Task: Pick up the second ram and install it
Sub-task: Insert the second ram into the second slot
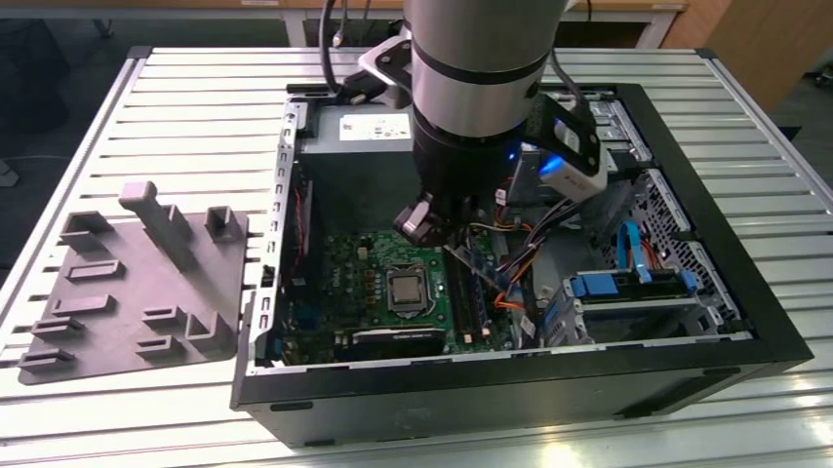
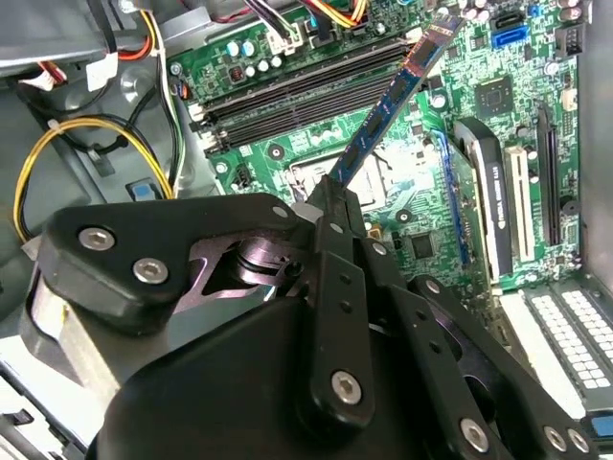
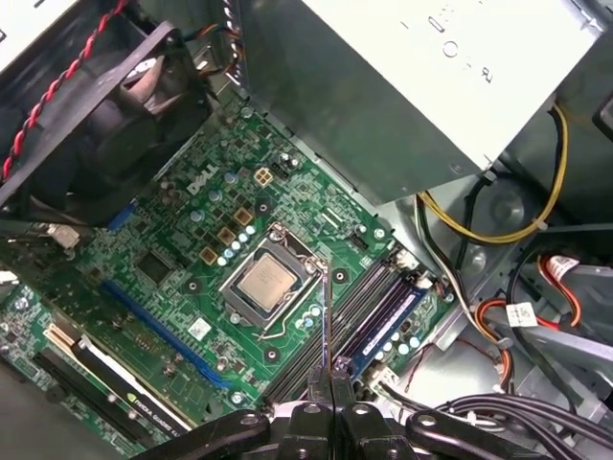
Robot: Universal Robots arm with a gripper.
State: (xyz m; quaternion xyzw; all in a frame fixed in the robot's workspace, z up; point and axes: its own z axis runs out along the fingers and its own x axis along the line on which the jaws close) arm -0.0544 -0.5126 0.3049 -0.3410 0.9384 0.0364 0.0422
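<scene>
Black fingers [image 2: 335, 287] of the gripper [image 2: 330, 190] sit right in front of the second wrist view. They are pinched tight on one end of the ram [image 2: 393, 96]. The ram is a thin dark stick. It pokes out from the fingers, tilted, over the green board [image 2: 259, 158]. Its far end is near the end of the long black slots [image 2: 287, 101], and I cannot tell if it touches them. In the first wrist view the ram looks like a thin line between the silver chip [image 3: 266, 281] and the slots. In the exterior view the arm [image 1: 475, 88] stands over the open case [image 1: 521, 390] with its tip inside. A grey tray [image 1: 117, 283] lies on the table [image 1: 195, 97], to the exterior view's left of the case.
</scene>
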